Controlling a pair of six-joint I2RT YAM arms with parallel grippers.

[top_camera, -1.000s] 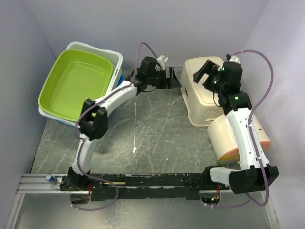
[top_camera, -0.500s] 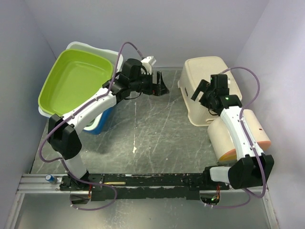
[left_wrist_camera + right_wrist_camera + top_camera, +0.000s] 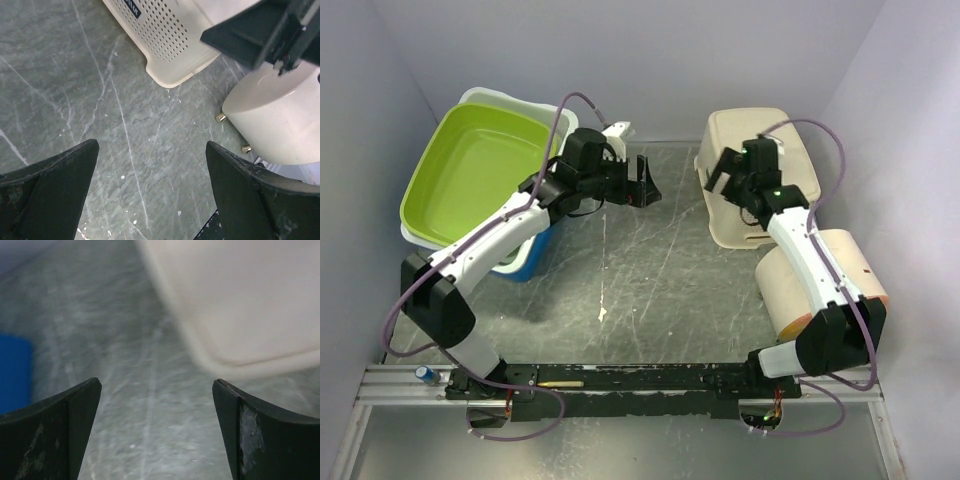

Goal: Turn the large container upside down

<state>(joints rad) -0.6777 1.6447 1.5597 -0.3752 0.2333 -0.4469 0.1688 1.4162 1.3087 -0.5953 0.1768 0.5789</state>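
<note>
The large cream perforated basket (image 3: 752, 128) lies bottom-up on the table at the back right. It also shows in the left wrist view (image 3: 165, 45) and, blurred, in the right wrist view (image 3: 250, 295). My right gripper (image 3: 720, 172) is open and empty, hovering over the basket's left edge (image 3: 156, 382). My left gripper (image 3: 646, 184) is open and empty over bare table, well to the left of the basket (image 3: 152, 145). Neither gripper touches the basket.
A cream round container (image 3: 786, 286) lies on its side at the right, near the basket; it shows in the left wrist view (image 3: 280, 120). A green tub (image 3: 480, 170) sits in a white tub (image 3: 525, 102) over a blue bin (image 3: 526, 262) at the back left.
My left gripper has drawn back leftward, away from the basket. My right gripper has moved left and down off the basket's top to its left edge. Both stay open.
</note>
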